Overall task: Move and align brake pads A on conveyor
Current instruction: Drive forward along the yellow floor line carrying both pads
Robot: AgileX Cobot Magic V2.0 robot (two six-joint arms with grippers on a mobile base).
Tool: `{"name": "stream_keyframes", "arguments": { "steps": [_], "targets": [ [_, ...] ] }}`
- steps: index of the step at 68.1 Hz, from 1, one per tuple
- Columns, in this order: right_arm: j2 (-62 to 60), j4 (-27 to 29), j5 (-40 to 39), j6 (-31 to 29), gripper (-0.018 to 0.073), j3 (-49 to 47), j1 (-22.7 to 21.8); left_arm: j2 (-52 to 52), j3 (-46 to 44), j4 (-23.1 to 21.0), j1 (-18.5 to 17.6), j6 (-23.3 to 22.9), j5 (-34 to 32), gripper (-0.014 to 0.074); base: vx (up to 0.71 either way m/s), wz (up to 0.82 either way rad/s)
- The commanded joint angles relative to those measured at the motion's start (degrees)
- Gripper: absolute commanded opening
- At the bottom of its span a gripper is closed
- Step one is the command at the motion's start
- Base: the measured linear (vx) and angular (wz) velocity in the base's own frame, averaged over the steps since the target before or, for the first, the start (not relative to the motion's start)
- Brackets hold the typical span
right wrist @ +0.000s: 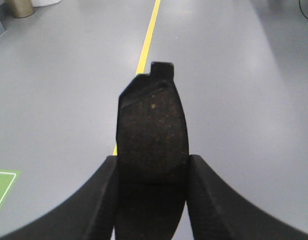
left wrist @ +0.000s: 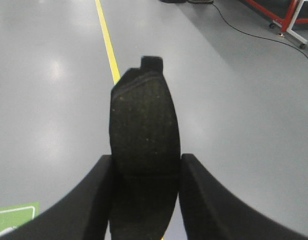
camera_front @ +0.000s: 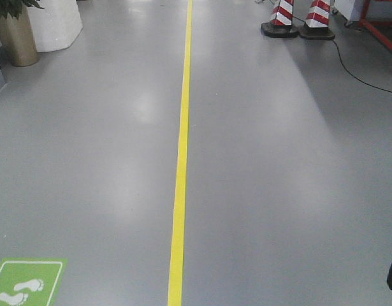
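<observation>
Grey, glossy floor (camera_front: 278, 191) fills every view, with soft patches of reflected light and one yellow line (camera_front: 180, 159) running straight away across it. At the far end stand two red-and-white striped cones (camera_front: 283, 16), a red frame (camera_front: 380, 19), a black cable (camera_front: 361, 73) and a gold planter (camera_front: 17, 38). A green footprint sign (camera_front: 23, 284) lies on the floor to the left of the line.

The left gripper (left wrist: 146, 159) is clamped on the first brake pad (left wrist: 143, 125). Its black fingers (left wrist: 101, 185) press both long edges, and the pad juts forward past the tips, tab end farthest out. The yellow line passes beneath the pad, and the green sign sits low to the gripper's left.

The right gripper (right wrist: 152, 159) grips the second brake pad (right wrist: 152, 120) the same way, speckled brown face up, above the floor with the line directly ahead.
</observation>
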Motion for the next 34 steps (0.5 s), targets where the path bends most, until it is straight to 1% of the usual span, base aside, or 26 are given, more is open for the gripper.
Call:
{"name": "stream_keyframes", "arguments": {
  "steps": [1, 34],
  "targets": [
    [0.3, -0.5, -5.5, -0.2, -0.0010, -1.8, 0.0, 0.5, -1.7, 0.7, 0.0, -0.1, -5.3, -0.0006, 0.44, 0.04],
    [0.3, -0.5, -5.5, -0.2, -0.0010, -1.8, 0.0, 0.5, -1.7, 0.7, 0.0, -0.1, -5.3, -0.0006, 0.50, 0.01]
  ]
}}
